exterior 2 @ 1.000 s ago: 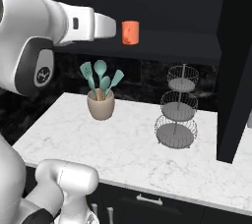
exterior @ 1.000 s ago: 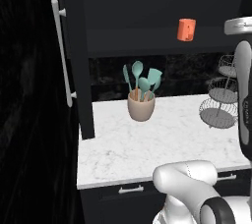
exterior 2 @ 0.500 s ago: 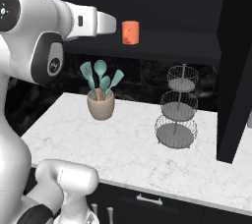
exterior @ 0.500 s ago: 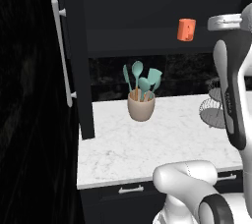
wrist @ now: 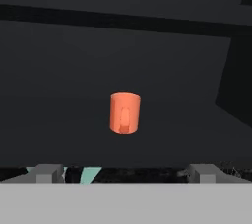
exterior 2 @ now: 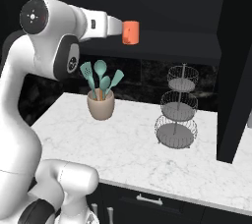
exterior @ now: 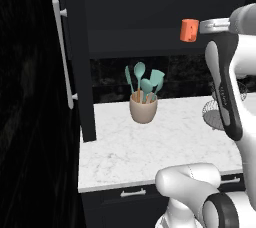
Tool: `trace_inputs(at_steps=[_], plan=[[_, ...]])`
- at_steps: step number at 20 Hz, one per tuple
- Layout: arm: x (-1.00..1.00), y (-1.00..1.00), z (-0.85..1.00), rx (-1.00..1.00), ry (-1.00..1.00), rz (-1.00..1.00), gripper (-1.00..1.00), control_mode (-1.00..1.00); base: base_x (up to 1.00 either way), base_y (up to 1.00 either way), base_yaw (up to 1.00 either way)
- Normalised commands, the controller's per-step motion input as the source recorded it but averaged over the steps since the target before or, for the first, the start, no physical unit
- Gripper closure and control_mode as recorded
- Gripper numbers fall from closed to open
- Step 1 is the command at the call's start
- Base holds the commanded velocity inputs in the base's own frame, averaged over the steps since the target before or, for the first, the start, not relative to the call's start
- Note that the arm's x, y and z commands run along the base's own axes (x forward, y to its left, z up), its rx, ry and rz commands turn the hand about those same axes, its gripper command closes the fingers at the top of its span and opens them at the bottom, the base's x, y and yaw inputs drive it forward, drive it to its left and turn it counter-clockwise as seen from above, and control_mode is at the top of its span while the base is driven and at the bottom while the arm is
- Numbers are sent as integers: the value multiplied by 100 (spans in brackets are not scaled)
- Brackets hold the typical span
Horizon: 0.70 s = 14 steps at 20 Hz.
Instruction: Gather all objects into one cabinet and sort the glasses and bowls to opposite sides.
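Since before, the white arm swung toward the small salmon-orange cylindrical cup [wrist: 125,113] at frame centre on the dark shelf [wrist: 59,100]. Fingers [wrist: 49,173] stand wide, empty; next, I judge, advance and close.

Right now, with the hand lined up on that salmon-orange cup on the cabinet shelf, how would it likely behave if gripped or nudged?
The salmon-orange cup looks like a small, rigid mug with a handle on its side, so it is probably light and should not flex. Its smooth sides may be somewhat slippery. It stands upright on the dark shelf; a nudge near its top could tip it, and once on its side it would likely roll only until the handle stopped it.
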Motion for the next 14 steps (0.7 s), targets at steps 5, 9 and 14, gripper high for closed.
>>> trace_inputs(at_steps=[5,9,14], plan=[[55,-2,-6,2,0,4,-100,-100,0,0,0],[45,-14,-12,0,0,2,-100,-100,0,0,0],[27,-23,-16,0,0,0,-100,-100,0,0,0]])
